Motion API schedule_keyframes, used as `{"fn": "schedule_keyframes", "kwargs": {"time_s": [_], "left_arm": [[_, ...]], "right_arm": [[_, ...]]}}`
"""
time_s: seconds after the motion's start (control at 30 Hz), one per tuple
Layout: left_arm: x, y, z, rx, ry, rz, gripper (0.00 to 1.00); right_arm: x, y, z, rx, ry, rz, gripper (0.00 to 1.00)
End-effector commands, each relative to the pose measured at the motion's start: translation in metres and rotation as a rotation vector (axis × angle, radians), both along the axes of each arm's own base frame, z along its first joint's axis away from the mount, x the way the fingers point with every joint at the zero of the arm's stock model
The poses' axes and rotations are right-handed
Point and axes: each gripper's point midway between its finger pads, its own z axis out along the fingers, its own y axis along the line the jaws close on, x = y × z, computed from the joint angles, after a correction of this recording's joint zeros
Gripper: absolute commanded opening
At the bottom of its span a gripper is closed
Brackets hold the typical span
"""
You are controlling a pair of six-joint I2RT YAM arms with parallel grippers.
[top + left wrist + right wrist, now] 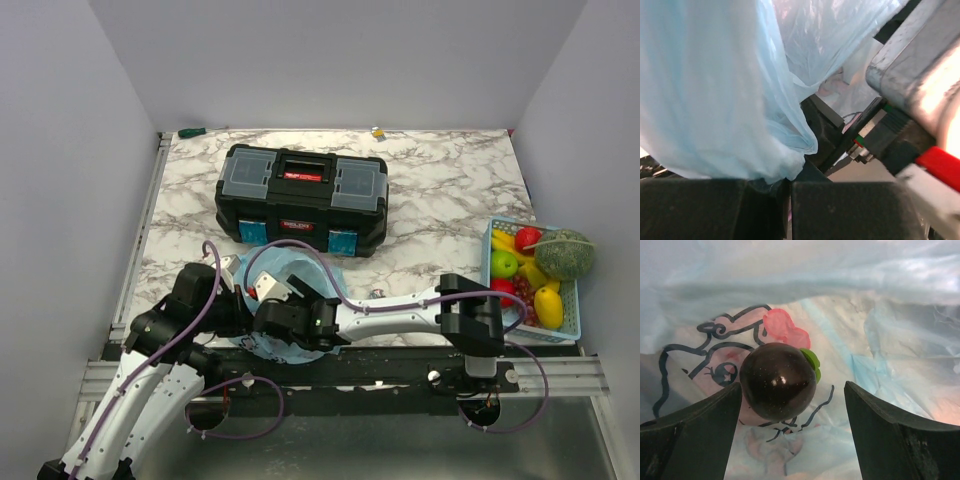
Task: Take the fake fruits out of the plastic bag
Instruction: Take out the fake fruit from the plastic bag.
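1. Plastic bag lies at the near edge of the table, just in front of the toolbox (from above I see only part of it). It is thin film, so I judge that a hard pull could tear it or drag it off the edge.
2. Left claw is clamped together on a fold of the bag. If that pinch slips, the film would likely sag onto whatever is working inside and blind that camera.
3. Right claw is inside the bag with its fingers apart, holding nothing. If it closes too low, it could trap film under the fruit and lift bag and all.
4. Dark round fruit rests on the printed film just ahead of those fingers, closer to one than the other. It looks glossy, so an off-centre squeeze may squirt it deeper.
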Motion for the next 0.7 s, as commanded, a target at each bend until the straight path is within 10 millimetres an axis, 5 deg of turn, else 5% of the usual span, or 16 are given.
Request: {"fn": "schedule_keyframes", "kwargs": {"time_s": [0.0, 0.4, 0.67], "left_arm": [[-0.003, -0.001, -0.001, -0.011, 0.006, -0.008, 0.00], [-0.003, -0.002, -0.001, -0.012, 0.007, -0.008, 0.00], [-0.003, -0.001, -0.001, -0.010, 0.006, -0.004, 0.00]], "right_arm": [[0.013, -0.005, -0.022, -0.065, -0.067, -0.055, 0.84], [0.003, 0.007, -0.039, -0.004, 0.002, -0.019, 0.71], [0.005, 0.010, -0.027, 0.001, -0.008, -0.015, 0.36]]}}
